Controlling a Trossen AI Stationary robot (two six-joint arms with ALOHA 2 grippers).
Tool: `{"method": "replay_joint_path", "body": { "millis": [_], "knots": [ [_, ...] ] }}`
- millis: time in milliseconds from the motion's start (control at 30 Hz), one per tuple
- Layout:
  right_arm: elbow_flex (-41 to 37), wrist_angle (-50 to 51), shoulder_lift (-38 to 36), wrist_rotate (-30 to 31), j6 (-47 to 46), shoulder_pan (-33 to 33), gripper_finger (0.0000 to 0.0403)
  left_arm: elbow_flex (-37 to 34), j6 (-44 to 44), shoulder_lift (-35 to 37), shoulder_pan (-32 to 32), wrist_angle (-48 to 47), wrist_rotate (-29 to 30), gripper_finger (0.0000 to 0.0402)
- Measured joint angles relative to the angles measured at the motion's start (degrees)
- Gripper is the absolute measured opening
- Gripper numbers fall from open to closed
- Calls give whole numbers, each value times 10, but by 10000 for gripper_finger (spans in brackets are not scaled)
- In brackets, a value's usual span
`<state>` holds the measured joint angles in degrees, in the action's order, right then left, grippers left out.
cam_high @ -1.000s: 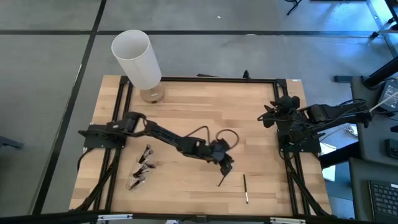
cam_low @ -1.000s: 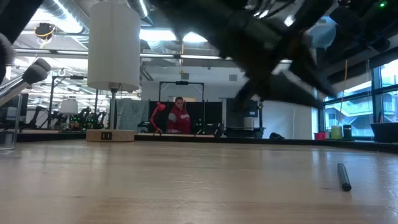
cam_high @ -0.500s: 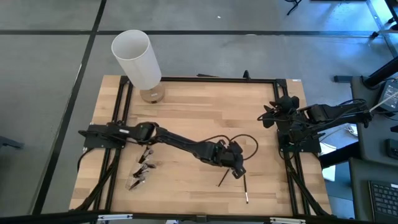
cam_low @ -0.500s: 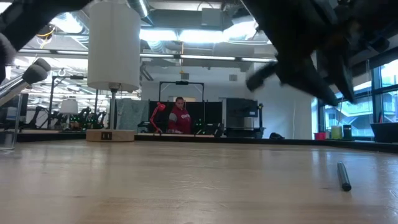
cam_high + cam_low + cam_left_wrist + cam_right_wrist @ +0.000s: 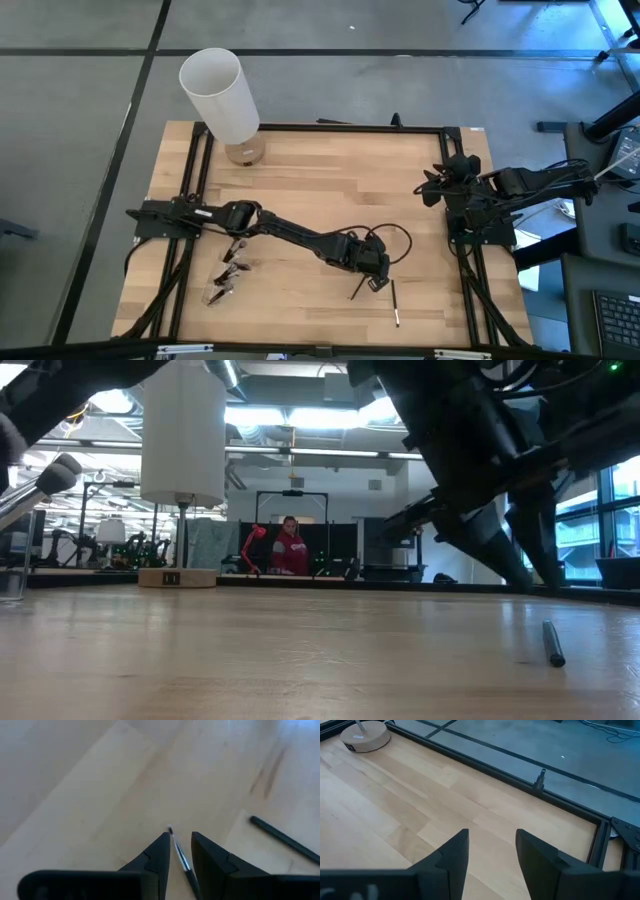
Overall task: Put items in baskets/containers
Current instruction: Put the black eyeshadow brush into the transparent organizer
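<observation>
My left gripper (image 5: 372, 279) reaches out to the table's middle, toward the near edge, low over the wood and open. In the left wrist view (image 5: 180, 845) its two fingers stand on either side of a thin dark brush (image 5: 182, 861), whose small tip (image 5: 170, 829) points beyond them. That brush (image 5: 356, 291) lies flat on the table. A second brush (image 5: 395, 303) (image 5: 285, 840) (image 5: 552, 643) lies close by, to the right. Several more brushes (image 5: 228, 270) stand together in a clear cup near the left edge. My right gripper (image 5: 492, 847) waits open at the right edge.
A lamp with a tall white shade (image 5: 220, 95) and a round wooden base stands at the far left corner. A black frame (image 5: 330, 127) rims the table. A person in red (image 5: 290, 550) stands in the room far behind. Bare wood lies between the arms.
My left gripper has swung from the table's middle toward the right and near edge, then come down low over the slanting brush, its fingers now on either side of it. Both loose brushes have stayed where they lay.
</observation>
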<state>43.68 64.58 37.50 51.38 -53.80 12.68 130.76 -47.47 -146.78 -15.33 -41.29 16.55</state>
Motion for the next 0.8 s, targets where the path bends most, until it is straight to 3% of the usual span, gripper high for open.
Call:
{"method": "replay_joint_path", "body": {
  "millis": [600, 800],
  "knots": [
    [0, -1, 0, -4, -1, 0, 163, 0, 24, -27, -18, 2, 8, 117],
    [0, -1, 0, -5, 0, 0, 163, 3, 29, -37, -19, -26, 17, 98]
  ]
}}
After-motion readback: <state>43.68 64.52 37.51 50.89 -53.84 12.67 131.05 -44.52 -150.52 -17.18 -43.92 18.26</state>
